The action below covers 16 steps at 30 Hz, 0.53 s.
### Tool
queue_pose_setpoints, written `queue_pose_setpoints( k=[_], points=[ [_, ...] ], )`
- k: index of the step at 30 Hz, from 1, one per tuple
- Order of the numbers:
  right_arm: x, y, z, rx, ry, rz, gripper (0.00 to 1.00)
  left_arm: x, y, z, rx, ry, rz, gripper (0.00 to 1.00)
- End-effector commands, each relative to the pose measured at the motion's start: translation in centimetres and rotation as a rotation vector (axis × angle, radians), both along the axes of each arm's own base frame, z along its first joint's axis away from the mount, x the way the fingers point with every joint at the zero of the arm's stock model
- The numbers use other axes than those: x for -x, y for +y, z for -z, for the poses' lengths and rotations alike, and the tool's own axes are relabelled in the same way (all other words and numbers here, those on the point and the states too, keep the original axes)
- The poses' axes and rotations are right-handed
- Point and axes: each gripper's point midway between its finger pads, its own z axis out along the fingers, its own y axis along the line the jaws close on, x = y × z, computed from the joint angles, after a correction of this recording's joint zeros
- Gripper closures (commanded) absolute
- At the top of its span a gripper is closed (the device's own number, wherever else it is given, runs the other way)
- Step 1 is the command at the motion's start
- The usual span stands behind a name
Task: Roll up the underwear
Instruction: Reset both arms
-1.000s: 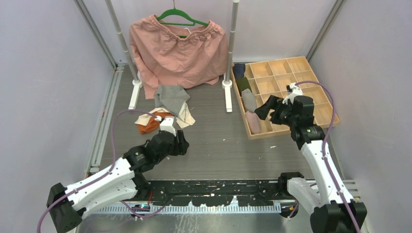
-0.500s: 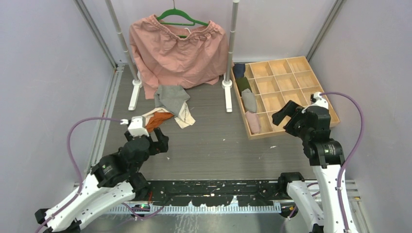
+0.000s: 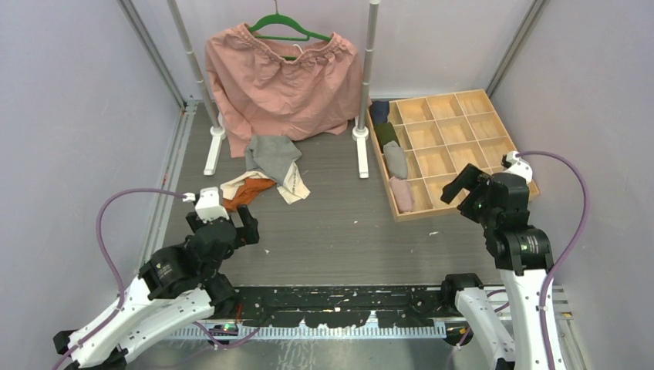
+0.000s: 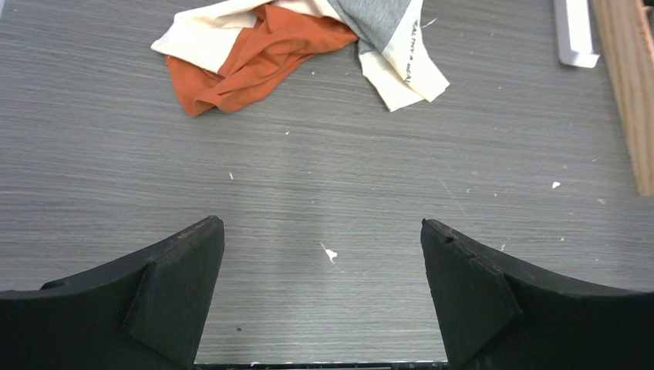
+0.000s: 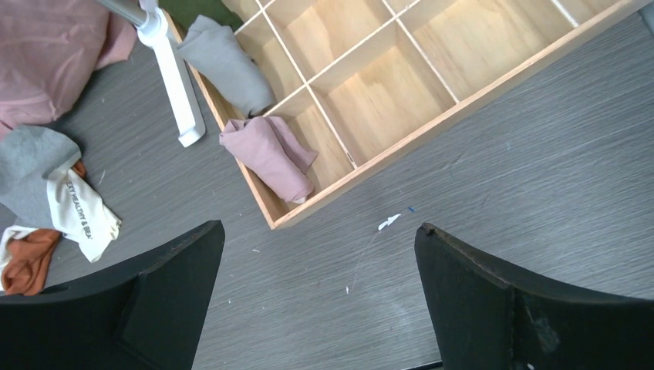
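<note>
The black two-finger left end effector [image 4: 320,227] hangs wide open and empty above the grey wood-grain desk [image 3: 347,231]. Its fingers point at a loose heap of underwear just ahead. A crumpled orange cotton pair [image 4: 254,54] is tangled with a cream pair [image 4: 202,40], and a grey pair [image 3: 271,154] with a cream printed band is draped beyond them, near the foot of a white rail stand [image 3: 360,132].

The matching right end effector [image 5: 318,228] is likewise spread wide with nothing in it. It is poised over the desk just off the near wall of a shallow, light wooden tray [image 5: 463,110] divided into compartments. In the tray's left column a dusty-pink roll [image 5: 270,158] fills the nearest compartment and a grey roll [image 5: 224,65] the one behind it; both look finished. The heap on the desk is not yet rolled.

The cloth is judged light and limp, liable to bunch or to drag its neighbours along. A free hem of the orange cotton pair, at the near edge of the heap, seems the best place to pinch so that it peels away singly.

The left arm stretches forward from its base at the desk's near-left corner, wrist tipped down. The right arm rises steeply by the desk's right side, wrist bent over so that its end effector looks down.
</note>
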Motion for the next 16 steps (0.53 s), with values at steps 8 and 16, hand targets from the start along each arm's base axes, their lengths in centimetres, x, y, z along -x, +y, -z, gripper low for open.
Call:
queue_pose_setpoints(
  k=[8,16],
  points=[
    [0.8,-0.4,-0.2,0.008,-0.03,0.018,0.0,0.2,0.6,-0.9,0.002,-0.023,-0.032,0.0],
    [0.6,0.4,0.0,-0.016,-0.053,-0.018,0.0,0.5,0.9,-1.2,0.019,-0.037,-0.031,0.0]
  ],
)
